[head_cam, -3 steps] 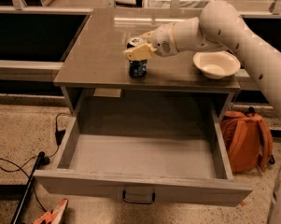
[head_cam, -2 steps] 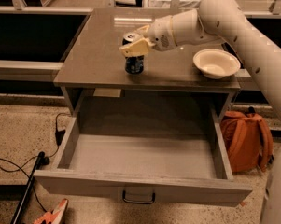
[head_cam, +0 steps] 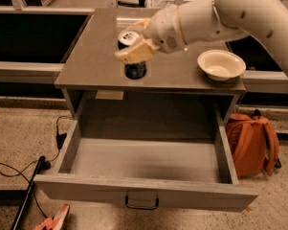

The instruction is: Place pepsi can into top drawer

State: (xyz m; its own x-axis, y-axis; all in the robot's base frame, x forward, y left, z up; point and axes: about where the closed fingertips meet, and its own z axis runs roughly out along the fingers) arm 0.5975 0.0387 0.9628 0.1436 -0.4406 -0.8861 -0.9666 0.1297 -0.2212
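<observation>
The pepsi can [head_cam: 135, 71], dark blue with a silver top, is tilted and sits in my gripper [head_cam: 133, 49] just over the front part of the grey table top [head_cam: 88, 56]. The gripper's cream fingers [head_cam: 139, 51] are shut around the can's middle and hide most of it. The white arm reaches in from the upper right. The top drawer [head_cam: 143, 191] is pulled wide open below the table, with its grey floor bare and its small dark handle [head_cam: 141, 203] at the centre of the front panel.
A cream bowl [head_cam: 221, 64] stands on the table's right side. An orange backpack [head_cam: 251, 143] leans by the table's right leg. Black cables [head_cam: 19, 171] and a red-and-white object [head_cam: 55, 219] lie on the floor at the left.
The gripper has moved up and a little left with the can in it. The can has risen from where it stood on the table. The drawer and bowl have not moved.
</observation>
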